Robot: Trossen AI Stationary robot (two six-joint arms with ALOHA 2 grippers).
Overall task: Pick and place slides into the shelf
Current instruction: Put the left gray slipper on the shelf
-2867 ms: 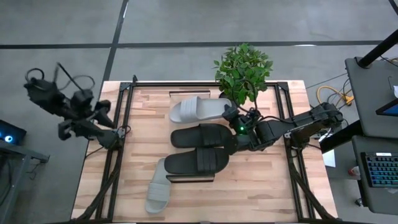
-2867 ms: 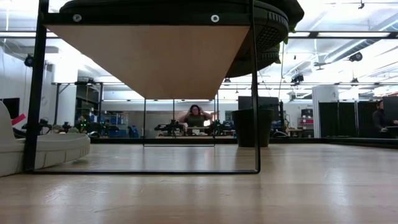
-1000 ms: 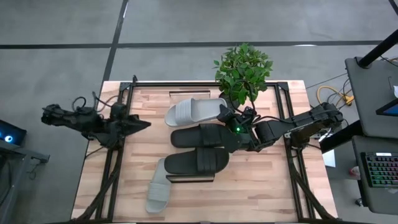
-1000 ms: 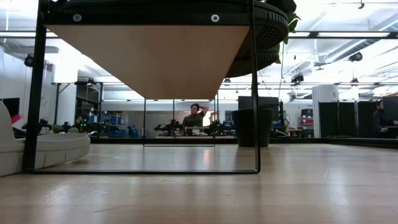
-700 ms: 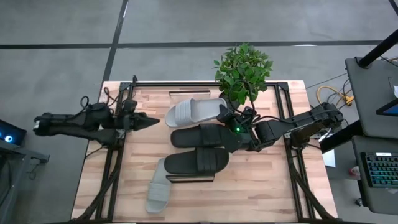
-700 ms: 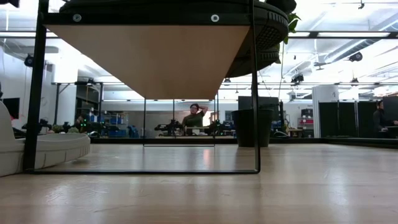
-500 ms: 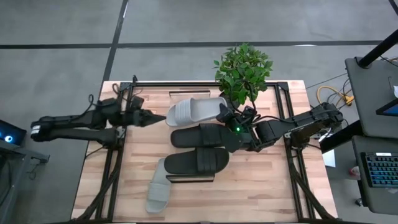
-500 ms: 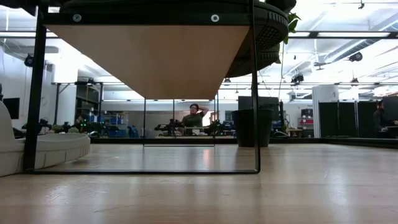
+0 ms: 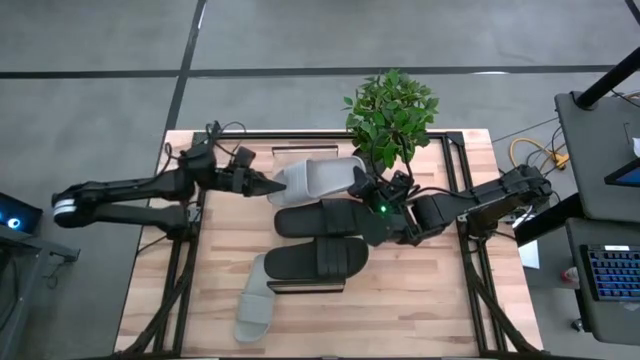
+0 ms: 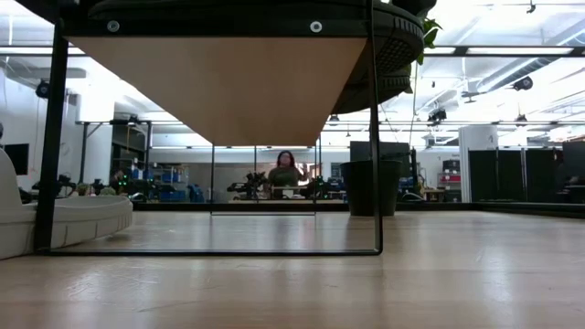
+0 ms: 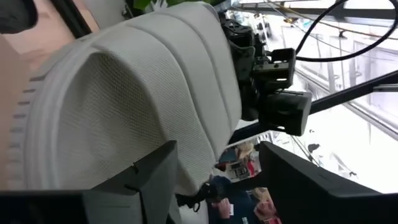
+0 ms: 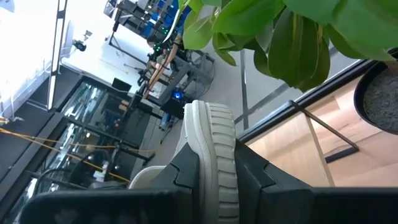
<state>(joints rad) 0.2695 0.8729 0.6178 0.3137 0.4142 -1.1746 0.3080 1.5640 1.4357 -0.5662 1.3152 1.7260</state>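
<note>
Butcher-block table (image 9: 430,300): right claw (image 9: 366,186) clamps ribbed grey slide (image 9: 315,179); left claw (image 9: 266,187) spread at its toe.

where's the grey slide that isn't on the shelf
In the high view the loose grey slide lies on the table's near-left part, just left of the shelf's near end and below-left of the nearer black slide.
</note>
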